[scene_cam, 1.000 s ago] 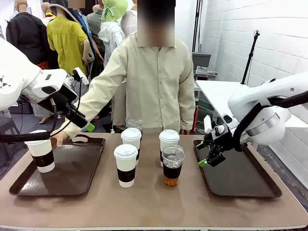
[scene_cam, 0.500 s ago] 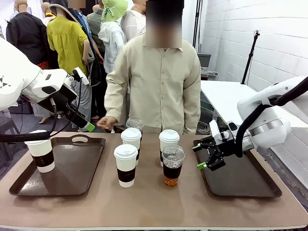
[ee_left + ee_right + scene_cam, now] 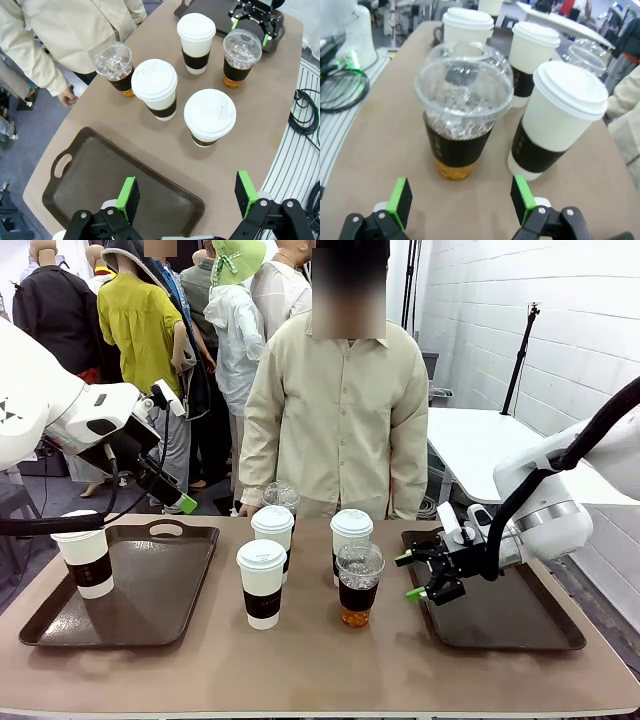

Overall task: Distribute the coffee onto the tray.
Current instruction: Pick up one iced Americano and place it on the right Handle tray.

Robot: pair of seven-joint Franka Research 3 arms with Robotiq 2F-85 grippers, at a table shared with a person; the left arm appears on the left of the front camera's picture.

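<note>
Brown-sleeved coffee awaiting its trays. Counted on the tan tabletop (image 3: 320,670): four white paper cups with white lids and dark brown sleeves, two clear dome-lidded plastic cups of dark-amber drink, two dark brown plastic trays.

One paper cup, the leftmost cup (image 3: 85,562), at the outer end of the left tray (image 3: 150,605), seemingly standing on it. Clustered mid-tabletop between the trays, on neither: the near paper cup (image 3: 262,585), the far-left paper cup (image 3: 272,528), the far-right paper cup (image 3: 351,532), the near clear cup (image 3: 359,590) and the far clear cup (image 3: 281,496). Right tray (image 3: 510,620) bare of cups.

Right gripper (image 3: 410,576) low over the right tray's inner edge, jaws spread wide and gripping nothing, aimed squarely at the near clear cup and just short of it. Left gripper (image 3: 175,495) raised above the left tray, jaws likewise parted and empty. Person in a cream shirt (image 3: 340,410) standing at the far side.

Judged as the approach stage of a pick on the near clear cup. Next move, by that reading: ease forward until the green pads (image 3: 400,196) flank the cup's dark band, close gently on the thin plastic, lift straight up clear of the far-right paper cup just beside it, then set down on the right tray. Five of six drinks, on this showing, yet to be placed.
</note>
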